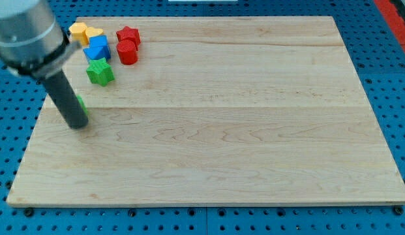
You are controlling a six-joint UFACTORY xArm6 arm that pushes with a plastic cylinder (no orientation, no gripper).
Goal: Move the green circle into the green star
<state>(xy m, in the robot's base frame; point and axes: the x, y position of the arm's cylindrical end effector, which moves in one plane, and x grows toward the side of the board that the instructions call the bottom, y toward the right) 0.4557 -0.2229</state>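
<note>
Our wooden desk carries a cluster of blocks at the view's top left: a green star, blue blocks, red blocks and yellow ones. The green circle lies below the star, mostly hidden behind our rod. We carry no pincer, so nothing spreads or pinches; my tip sits just beside the circle, seemingly touching. The circle looks light, stiff and smooth, so we judge it will slide readily when pushed from its lower edge.
</note>
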